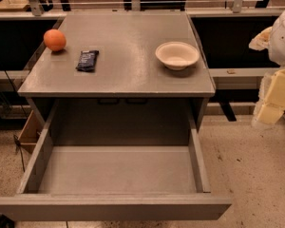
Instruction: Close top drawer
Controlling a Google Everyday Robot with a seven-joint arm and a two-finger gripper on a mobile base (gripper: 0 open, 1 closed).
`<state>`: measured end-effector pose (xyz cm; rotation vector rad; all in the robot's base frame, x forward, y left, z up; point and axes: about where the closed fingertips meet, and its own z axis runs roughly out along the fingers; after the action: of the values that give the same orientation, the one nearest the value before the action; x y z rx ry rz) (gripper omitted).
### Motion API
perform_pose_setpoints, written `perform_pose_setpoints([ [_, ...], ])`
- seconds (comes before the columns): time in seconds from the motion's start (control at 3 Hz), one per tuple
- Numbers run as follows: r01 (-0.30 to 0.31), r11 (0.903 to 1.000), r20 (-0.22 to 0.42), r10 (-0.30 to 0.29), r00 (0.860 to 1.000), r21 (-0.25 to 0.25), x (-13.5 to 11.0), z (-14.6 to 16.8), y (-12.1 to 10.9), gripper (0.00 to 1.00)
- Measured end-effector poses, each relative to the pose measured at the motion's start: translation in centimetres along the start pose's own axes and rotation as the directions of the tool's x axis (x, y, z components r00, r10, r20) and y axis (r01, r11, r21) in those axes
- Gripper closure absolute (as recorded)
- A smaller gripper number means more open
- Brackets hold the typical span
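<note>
The top drawer [111,207] is a wide, shallow grey drawer pulled far out from the grey cabinet toward the camera. Its grey inside [118,170] is bare, and its plain front panel runs along the bottom of the view. The two lower drawers are hidden beneath it. My gripper [274,98] shows as pale blocky parts at the right edge, level with the cabinet top. It is off to the right of the drawer and not touching it.
On the cabinet top [128,37] lie an orange [54,40], a dark packet [87,60] and a white bowl [177,55]. A wooden box [28,129] stands left of the drawer. Speckled floor [247,175] lies to the right. Shelving and table legs stand behind.
</note>
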<state>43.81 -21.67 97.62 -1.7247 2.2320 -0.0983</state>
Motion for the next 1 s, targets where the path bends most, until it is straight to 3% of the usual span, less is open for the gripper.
perform_pose_setpoints([
  [0.33,0.000,1.0000,0.000,0.000,1.000,0.000,0.0,0.0,0.0,0.00],
  [1.0,-0.004,0.9983,0.074,0.008,0.997,-0.058,-1.4,6.0,3.4,0.00],
])
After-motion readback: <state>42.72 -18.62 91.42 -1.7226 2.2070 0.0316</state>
